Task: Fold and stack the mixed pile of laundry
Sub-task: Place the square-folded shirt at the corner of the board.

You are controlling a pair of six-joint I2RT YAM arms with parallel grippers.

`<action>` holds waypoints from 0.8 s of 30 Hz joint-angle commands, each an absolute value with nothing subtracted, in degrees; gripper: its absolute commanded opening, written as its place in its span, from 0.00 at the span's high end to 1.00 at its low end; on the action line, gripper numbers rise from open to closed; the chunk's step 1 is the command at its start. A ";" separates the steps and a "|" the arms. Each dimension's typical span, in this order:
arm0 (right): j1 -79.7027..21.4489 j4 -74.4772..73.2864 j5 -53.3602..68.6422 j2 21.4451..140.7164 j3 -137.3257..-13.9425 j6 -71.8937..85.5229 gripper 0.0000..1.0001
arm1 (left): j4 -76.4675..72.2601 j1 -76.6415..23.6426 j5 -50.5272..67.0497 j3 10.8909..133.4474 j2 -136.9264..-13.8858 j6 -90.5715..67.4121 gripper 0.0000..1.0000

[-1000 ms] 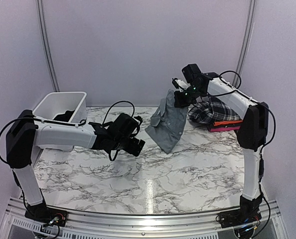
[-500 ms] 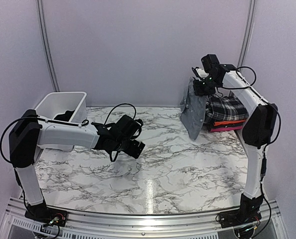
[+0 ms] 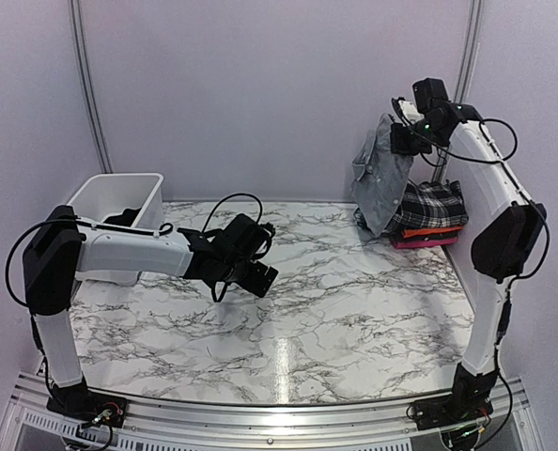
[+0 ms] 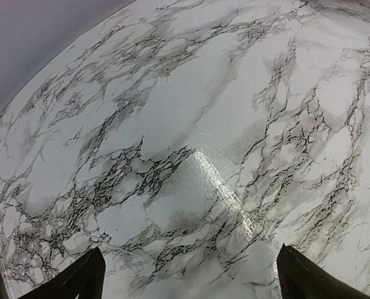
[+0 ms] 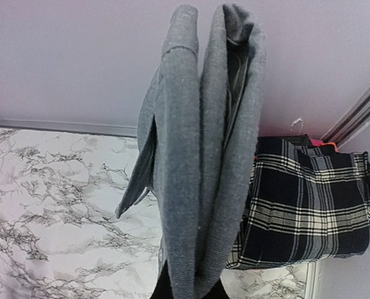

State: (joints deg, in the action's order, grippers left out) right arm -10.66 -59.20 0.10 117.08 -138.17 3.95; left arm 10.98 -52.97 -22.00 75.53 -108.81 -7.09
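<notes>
My right gripper (image 3: 403, 139) is shut on the grey collared button shirt (image 3: 380, 184) and holds it high in the air at the back right. The shirt hangs folded from the jaws and takes up the middle of the right wrist view (image 5: 200, 162). Behind and below it lies a stack with the black-and-white plaid piece (image 3: 434, 207) on top, seen also in the right wrist view (image 5: 309, 205), over an orange layer and a red-pink piece (image 3: 425, 241). My left gripper (image 3: 260, 275) is open and empty, low over the marble table; both fingertips (image 4: 79, 280) show at the frame's bottom.
A white plastic basket (image 3: 115, 209) stands at the back left with dark cloth inside. The marble table (image 3: 335, 310) spreads between the arms. Walls close in the back and both sides.
My right gripper has lifted the grey shirt up and to the right, from over the table's middle back to above the plaid stack. The left arm has barely moved.
</notes>
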 commanded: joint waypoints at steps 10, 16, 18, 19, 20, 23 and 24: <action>-0.78 -50.75 -2.77 115.70 -132.41 -4.42 1.00 | 13.23 -52.44 -19.87 79.18 -112.77 -7.25 0.01; 3.77 -46.50 -4.81 120.38 -134.27 -6.17 1.00 | 13.68 -52.21 -19.65 79.00 -112.81 -8.42 0.01; 5.56 -45.53 -5.41 121.40 -134.47 -6.27 1.00 | 13.75 -52.06 -19.64 78.58 -112.61 -8.64 0.01; 6.53 -45.06 -5.30 121.79 -134.41 -6.09 1.00 | 13.84 -51.91 -19.66 78.43 -112.55 -8.69 0.01; 7.48 -44.51 -5.10 122.10 -134.05 -5.80 1.00 | 13.88 -51.82 -19.68 78.33 -112.51 -8.77 0.01; 9.57 -40.94 -4.68 122.37 -130.83 -5.47 1.00 | 14.10 -51.44 -19.60 78.20 -112.63 -8.69 0.01; 10.06 -39.97 -5.43 122.49 -129.94 -5.12 1.00 | 14.27 -51.26 -19.61 78.29 -112.74 -8.56 0.01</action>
State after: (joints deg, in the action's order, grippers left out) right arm 7.35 -48.25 -3.25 122.65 -130.89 -5.04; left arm 12.21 -52.14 -19.94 77.84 -112.25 -8.19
